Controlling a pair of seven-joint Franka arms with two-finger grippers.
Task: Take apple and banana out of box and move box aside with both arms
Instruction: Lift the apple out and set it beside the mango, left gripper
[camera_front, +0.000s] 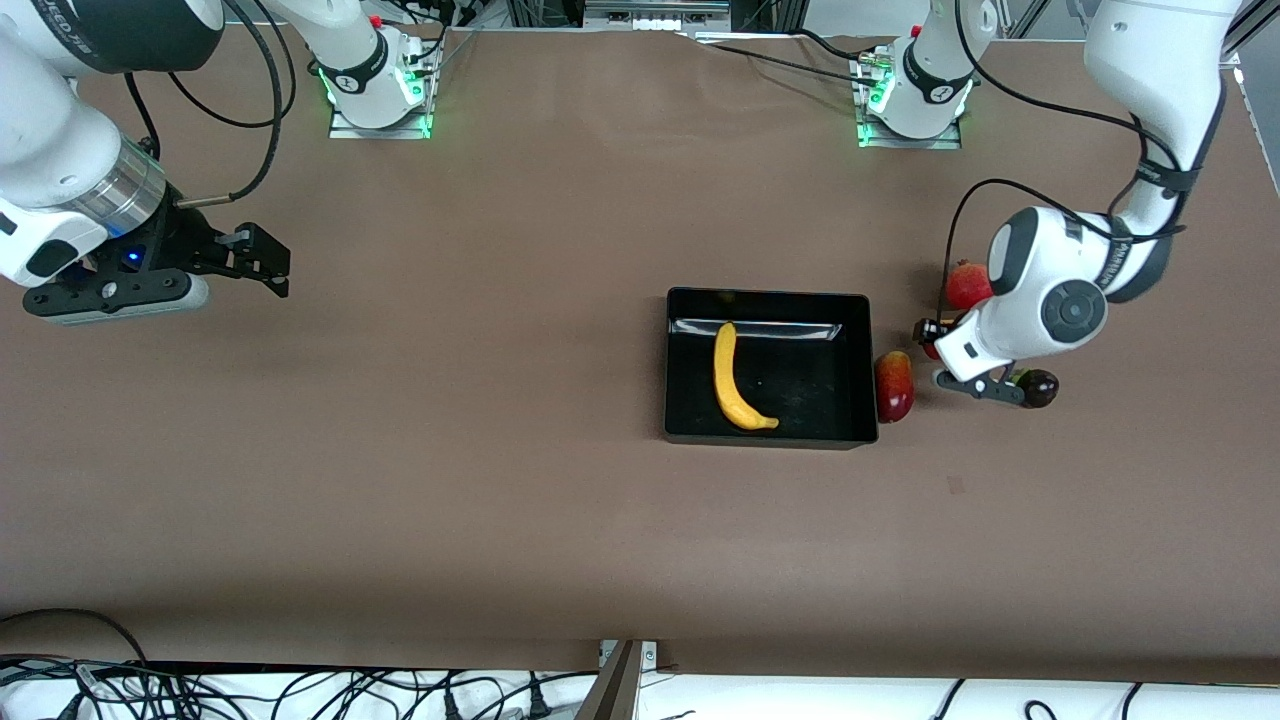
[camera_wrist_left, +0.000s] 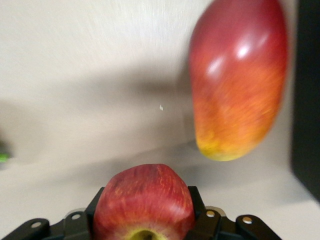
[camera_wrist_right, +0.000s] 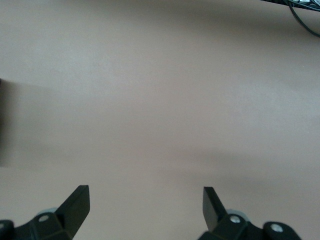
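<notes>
The yellow banana (camera_front: 735, 380) lies inside the black box (camera_front: 770, 296) near the table's middle. My left gripper (camera_front: 932, 340) is low over the table at the left arm's end of the box, between the mango and the pomegranate. It is shut on the small red apple (camera_wrist_left: 144, 195), which has a yellowish dimpled top and fills the space between the fingers (camera_wrist_left: 197, 200). In the front view the wrist hides most of the apple. My right gripper (camera_front: 272, 268) hangs open over bare table at the right arm's end, with nothing between its fingertips (camera_wrist_right: 80, 197).
A red-yellow mango (camera_front: 894, 386) lies against the box's wall at the left arm's end, close to the held apple (camera_wrist_left: 237, 80). A red pomegranate (camera_front: 968, 284) and a dark purple fruit (camera_front: 1038, 388) flank the left wrist. The box's dark wall (camera_wrist_left: 306, 100) shows beside the mango.
</notes>
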